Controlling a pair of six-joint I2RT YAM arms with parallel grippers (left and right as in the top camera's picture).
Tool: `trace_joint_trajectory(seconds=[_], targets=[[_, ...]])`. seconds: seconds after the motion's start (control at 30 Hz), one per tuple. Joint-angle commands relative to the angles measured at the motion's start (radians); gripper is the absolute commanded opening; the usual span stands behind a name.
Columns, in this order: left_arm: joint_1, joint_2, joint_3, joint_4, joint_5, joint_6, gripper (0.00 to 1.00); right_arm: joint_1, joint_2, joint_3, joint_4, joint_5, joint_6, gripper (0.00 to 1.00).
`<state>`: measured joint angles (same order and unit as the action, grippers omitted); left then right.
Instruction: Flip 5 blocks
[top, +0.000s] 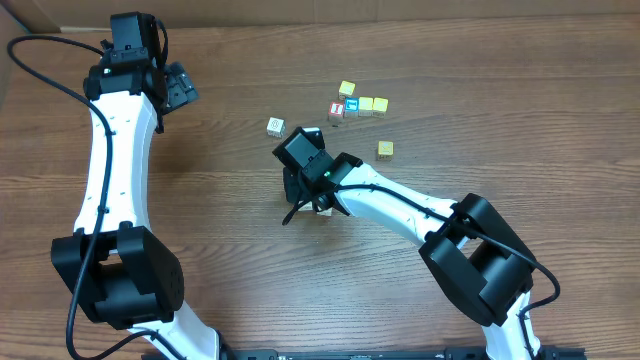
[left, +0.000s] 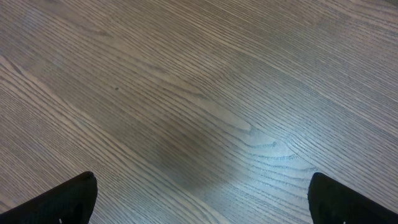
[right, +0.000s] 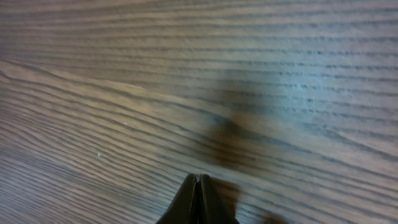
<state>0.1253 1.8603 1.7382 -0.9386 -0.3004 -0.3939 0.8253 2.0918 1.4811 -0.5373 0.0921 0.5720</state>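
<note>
Blocks (top: 366, 104): small, square-edged wooden cubes on the counter (top: 500, 120), at about 1 o'clock from the middle of the overhead view.
Row: the blue-faced block (top: 351, 106) has two pale yellowish blocks lined up just beside it at its 3 o'clock.
Outliers: a pale block (top: 347, 88) lies at the row's 11 o'clock, a yellow block (top: 385, 148) apart at 5 o'clock, and a cream block (top: 275, 126) alone toward 8 o'clock.
Red-faced cube (top: 336, 110): just beside the row's 9 o'clock end.
Right arm: reaches from the 5 o'clock corner toward the centre, with a white link and black joints. The right pincer (top: 290, 217) is pressed together and empty. Its tips point to 7 o'clock, low over a couple of cream blocks, well apart from the row.
Left arm: runs up the left side to 11 o'clock. The left pincer (top: 182, 88) is spread wide, with nothing between its dark fingers (left: 68, 199).
Counter: brown, with streaky wood grain.
</note>
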Motion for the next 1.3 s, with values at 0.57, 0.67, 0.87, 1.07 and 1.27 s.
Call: trace_joint_trajectory(seconds=[0.57, 0.67, 0.87, 1.07, 1.27], targets=[[0.003, -0.015, 0.018, 0.001, -0.014, -0.022, 1.00, -0.001, -0.026, 0.021, -0.082, -0.045, 0.000, 0.04], [0.003, -0.015, 0.018, 0.001, -0.014, -0.022, 1.00, -0.004, -0.046, 0.046, -0.085, -0.039, -0.040, 0.04], [0.003, -0.015, 0.018, 0.001, -0.014, -0.022, 1.00, -0.062, -0.099, 0.149, -0.213, -0.042, 0.012, 0.04], [0.003, -0.015, 0.018, 0.001, -0.014, -0.022, 1.00, -0.166, -0.089, 0.141, -0.365, -0.108, 0.088, 0.04], [0.003, -0.015, 0.018, 0.001, -0.014, -0.022, 1.00, -0.192, -0.079, 0.013, -0.294, -0.172, 0.082, 0.04]])
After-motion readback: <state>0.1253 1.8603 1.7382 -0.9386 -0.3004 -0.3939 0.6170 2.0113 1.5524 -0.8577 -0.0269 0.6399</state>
